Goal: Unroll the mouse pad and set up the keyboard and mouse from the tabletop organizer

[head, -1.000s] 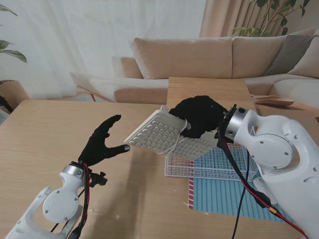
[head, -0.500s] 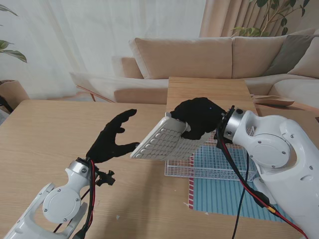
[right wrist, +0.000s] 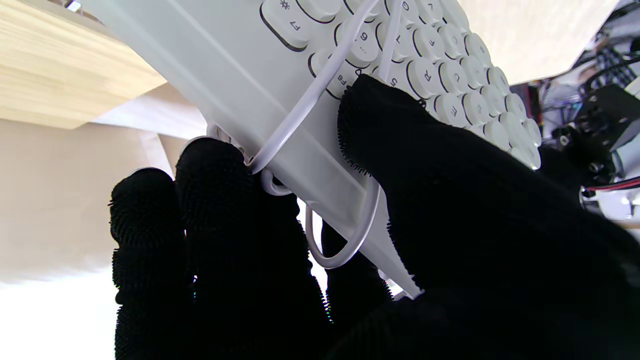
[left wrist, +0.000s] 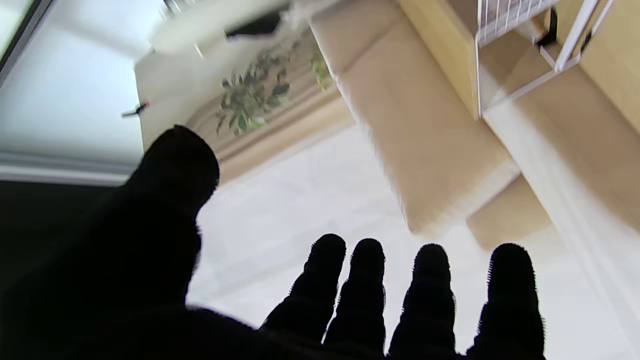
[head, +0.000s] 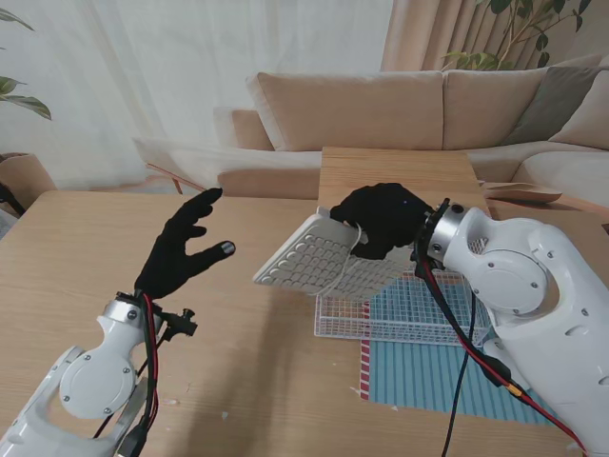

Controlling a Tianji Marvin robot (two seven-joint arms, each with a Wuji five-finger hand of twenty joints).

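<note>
The right hand (head: 381,221) is clamped on the white keyboard (head: 319,262), holding it tilted in the air over the left edge of the wire organizer (head: 404,319); in the right wrist view the thumb presses the key face while the other fingers (right wrist: 220,200) wrap the back edge, with the white cable (right wrist: 320,90) looped across the keys. Compared with 0.5 s ago, the left hand (head: 181,252) has pulled back and up from the keyboard's free end — its fingers are now spread apart on nothing, well to the left of the organizer, where before they sat just beside the keyboard's corner. The keyboard itself has tipped slightly flatter and stays above the organizer's left rim. That suggests the 2-hand support has not been taken, so the right hand alone carries the load. The blue striped mouse pad (head: 428,376) lies on the desk on the near side of the organizer, partly under it as far as can be told. The mouse cannot be made out. Gripping the keyboard's free end with the left hand likely comes next — the dangling cable could snag the organizer's wires.
</note>
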